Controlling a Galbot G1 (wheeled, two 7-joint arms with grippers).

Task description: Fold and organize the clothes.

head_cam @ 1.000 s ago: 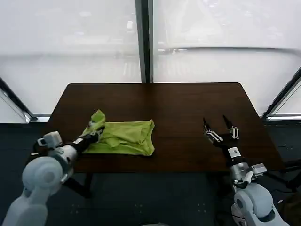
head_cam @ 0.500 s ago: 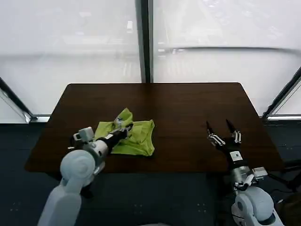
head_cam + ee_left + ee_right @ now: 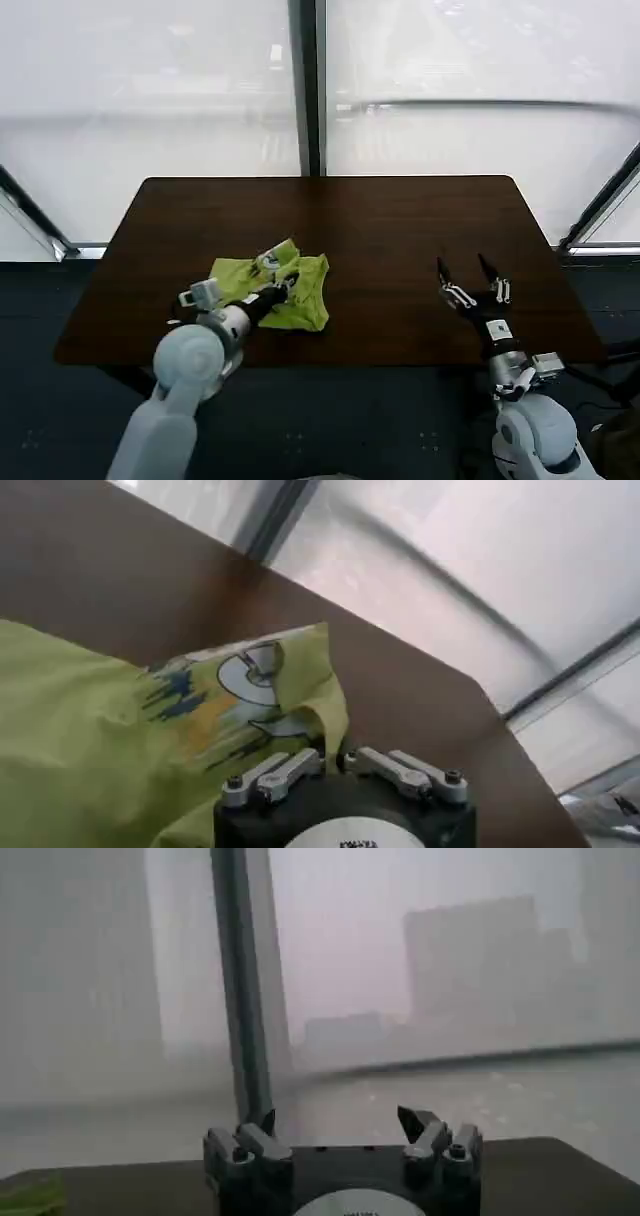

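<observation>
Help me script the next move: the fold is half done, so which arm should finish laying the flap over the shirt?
Probably the left. Its gripper is shut on the T-shirt, holding the lifted flap over the garment. The right gripper hangs open over bare table, well apart from the cloth.

I see a dark brown bench (image 3: 400, 215) against tall frosted windows (image 3: 150, 90), split by a dark frame post (image 3: 306, 85).

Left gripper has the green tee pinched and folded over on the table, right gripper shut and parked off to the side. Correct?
Not quite: the right gripper is open, not shut; the head view shows its fingers spread apart over the bare table. The rest holds: the left gripper is shut on the lime-green T-shirt, carrying a flap across the shirt.
</observation>
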